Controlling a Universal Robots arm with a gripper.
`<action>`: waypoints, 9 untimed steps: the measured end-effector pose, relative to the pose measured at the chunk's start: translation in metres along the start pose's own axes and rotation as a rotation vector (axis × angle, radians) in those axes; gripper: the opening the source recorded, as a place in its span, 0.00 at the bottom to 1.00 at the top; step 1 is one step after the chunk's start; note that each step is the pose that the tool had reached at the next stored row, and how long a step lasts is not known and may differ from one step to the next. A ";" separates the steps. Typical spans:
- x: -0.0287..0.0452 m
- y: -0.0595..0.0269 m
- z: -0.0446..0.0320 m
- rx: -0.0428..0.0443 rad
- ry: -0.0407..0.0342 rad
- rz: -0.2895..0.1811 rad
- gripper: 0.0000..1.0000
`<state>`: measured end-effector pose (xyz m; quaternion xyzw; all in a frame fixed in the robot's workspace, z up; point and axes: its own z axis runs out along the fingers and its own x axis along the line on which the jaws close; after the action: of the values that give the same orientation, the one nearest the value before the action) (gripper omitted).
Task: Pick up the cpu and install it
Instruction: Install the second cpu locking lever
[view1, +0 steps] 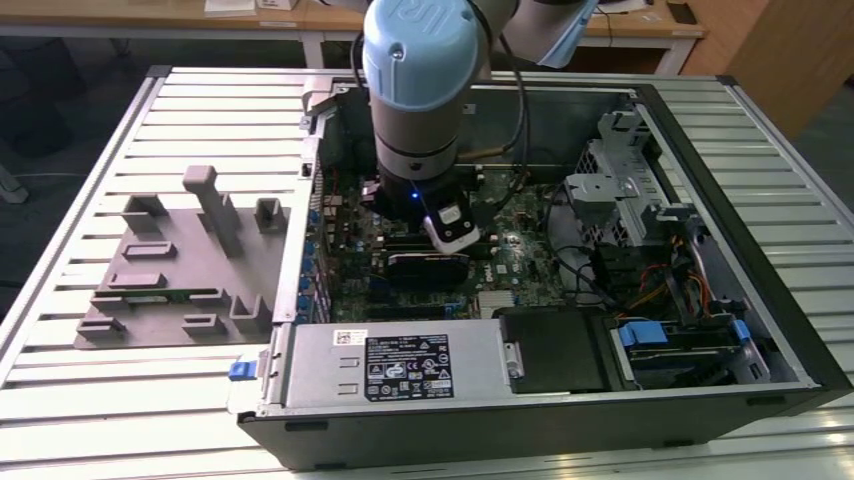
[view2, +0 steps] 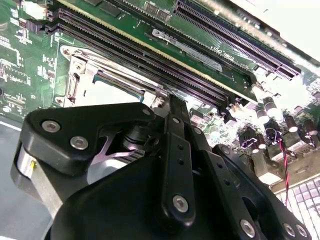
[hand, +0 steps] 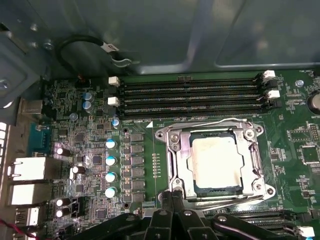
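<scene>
Inside the open computer case (view1: 747, 300) on the slatted table (view1: 80, 400), over the motherboard (hand: 90, 150): cpu (hand: 216, 159) lying flat in the metal-framed socket (hand: 172, 150), silvery top up, seemingly already seated. Tool (hand: 175, 197) just beside the socket's edge, fingers (view2: 172, 135) drawn together, holding nothing visible. Likely light, stiff and thin, smooth on top so prone to slip, delicate underneath; best taken by two opposite rims and kept level. Empty memory slots (hand: 190, 95) run just beyond the socket.
</scene>
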<state>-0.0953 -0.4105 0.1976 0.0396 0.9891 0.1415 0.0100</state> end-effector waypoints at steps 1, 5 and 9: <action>-0.0001 0.0004 -0.0008 -0.0006 -0.0002 0.000 0.11; -0.0001 0.0012 -0.0041 0.0014 0.0000 0.000 0.11; -0.0001 0.0029 -0.0100 0.0023 -0.0002 0.000 0.11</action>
<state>-0.0953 -0.4105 0.2080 0.0398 0.9892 0.1404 0.0100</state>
